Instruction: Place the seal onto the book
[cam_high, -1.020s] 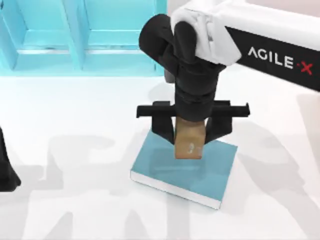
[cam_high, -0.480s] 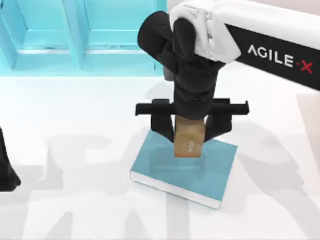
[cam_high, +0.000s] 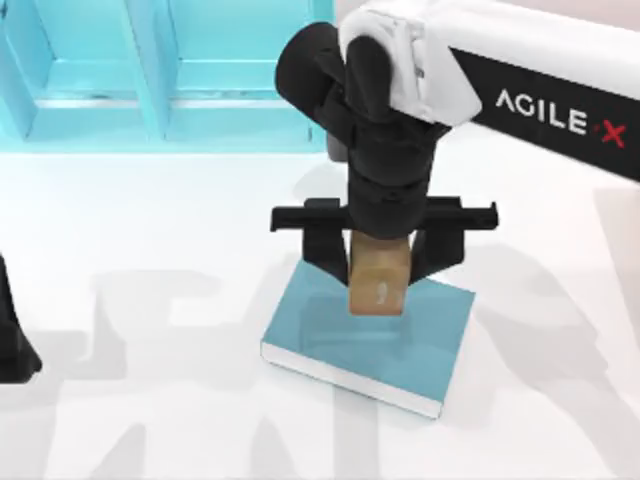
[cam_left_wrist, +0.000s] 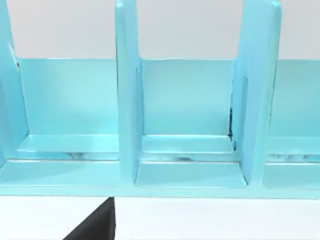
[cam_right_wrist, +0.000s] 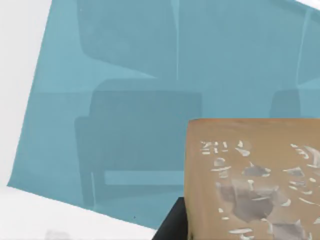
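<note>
Below the right end effector (cam_high: 381, 268), whose fingers grip the seal (cam_high: 378, 284), lies the book (cam_high: 372, 337) on the table (cam_high: 150, 250); the left arm sits parked far left.

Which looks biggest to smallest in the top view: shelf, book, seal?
1. Shelf, widest even though cut off by the frame edges.
2. Book.
3. Seal, smallest, though held above the book in the right gripper and nearer the camera, so it looks a bit enlarged.

top: overhead, table | left wrist: faces shelf (cam_left_wrist: 190, 125) | right wrist: close over book (cam_right_wrist: 125, 100)
</note>
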